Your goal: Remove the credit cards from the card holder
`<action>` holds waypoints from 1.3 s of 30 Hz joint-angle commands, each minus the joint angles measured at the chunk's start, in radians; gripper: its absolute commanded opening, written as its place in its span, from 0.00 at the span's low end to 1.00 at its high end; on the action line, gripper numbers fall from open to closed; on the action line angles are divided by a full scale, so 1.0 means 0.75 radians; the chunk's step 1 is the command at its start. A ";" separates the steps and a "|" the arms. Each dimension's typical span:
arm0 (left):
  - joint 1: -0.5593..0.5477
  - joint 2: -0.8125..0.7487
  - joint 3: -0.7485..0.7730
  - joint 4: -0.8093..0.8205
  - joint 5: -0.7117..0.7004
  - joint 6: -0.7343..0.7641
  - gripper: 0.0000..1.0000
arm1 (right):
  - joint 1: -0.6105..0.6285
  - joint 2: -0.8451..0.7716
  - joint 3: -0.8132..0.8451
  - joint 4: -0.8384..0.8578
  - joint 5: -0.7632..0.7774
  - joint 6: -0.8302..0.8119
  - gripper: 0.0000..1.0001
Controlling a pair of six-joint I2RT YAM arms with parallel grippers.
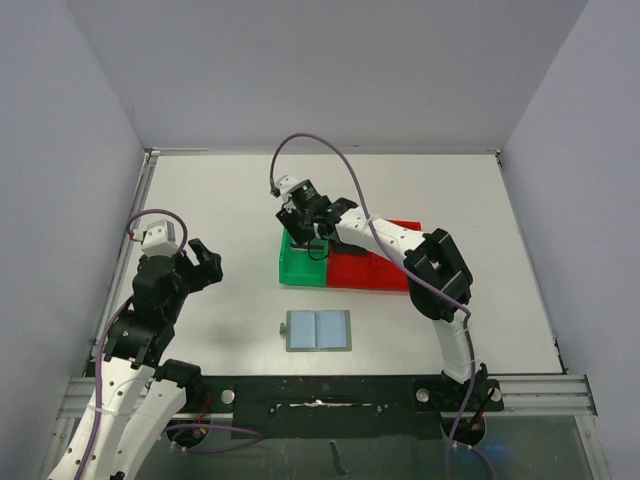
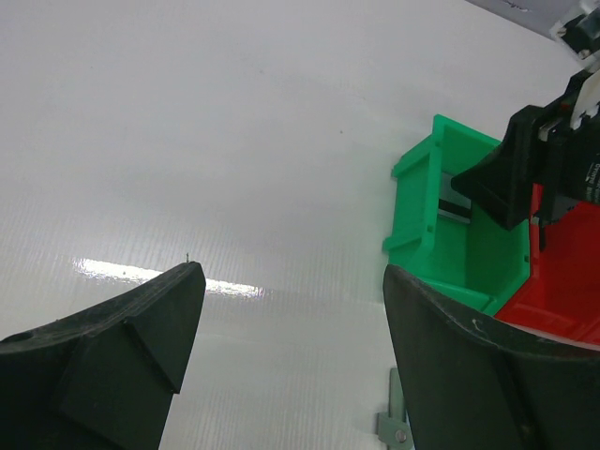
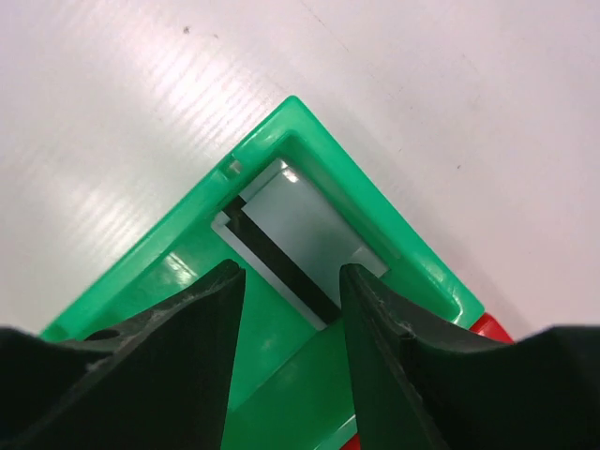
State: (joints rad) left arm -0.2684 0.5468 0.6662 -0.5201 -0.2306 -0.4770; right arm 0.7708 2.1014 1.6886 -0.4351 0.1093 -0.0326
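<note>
The card holder [image 1: 319, 330] lies open and flat on the table near the front, with two pale blue panels facing up; one corner of it [image 2: 394, 424] shows in the left wrist view. A pale credit card [image 3: 302, 223] with a black stripe rests in the far corner of the green bin [image 3: 281, 375]. A paler edge sticks out beneath its right side. My right gripper [image 1: 306, 236] [image 3: 292, 274] hovers over that bin, open, with nothing between its fingers. My left gripper [image 1: 205, 264] [image 2: 292, 272] stands wide open over bare table at the left, holding nothing.
The green bin [image 1: 300, 268] and a red bin [image 1: 381, 270] sit side by side mid-table, just beyond the card holder. The right arm reaches over the red bin. Grey walls close in the table on three sides.
</note>
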 commanded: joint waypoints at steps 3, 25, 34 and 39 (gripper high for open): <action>0.006 -0.014 0.014 0.066 -0.007 0.016 0.76 | 0.022 -0.100 0.014 0.021 0.074 0.460 0.36; 0.006 -0.014 0.012 0.062 -0.018 0.012 0.76 | 0.109 0.083 0.057 -0.120 0.337 0.918 0.25; 0.007 -0.013 0.012 0.062 -0.014 0.014 0.76 | 0.097 0.169 0.102 -0.136 0.364 0.942 0.25; 0.006 -0.014 0.012 0.059 -0.019 0.012 0.76 | 0.091 0.198 0.127 -0.138 0.422 0.938 0.26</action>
State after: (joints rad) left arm -0.2676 0.5442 0.6655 -0.5201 -0.2321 -0.4770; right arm 0.8452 2.2330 1.7351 -0.5461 0.3569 0.6571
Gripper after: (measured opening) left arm 0.756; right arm 0.251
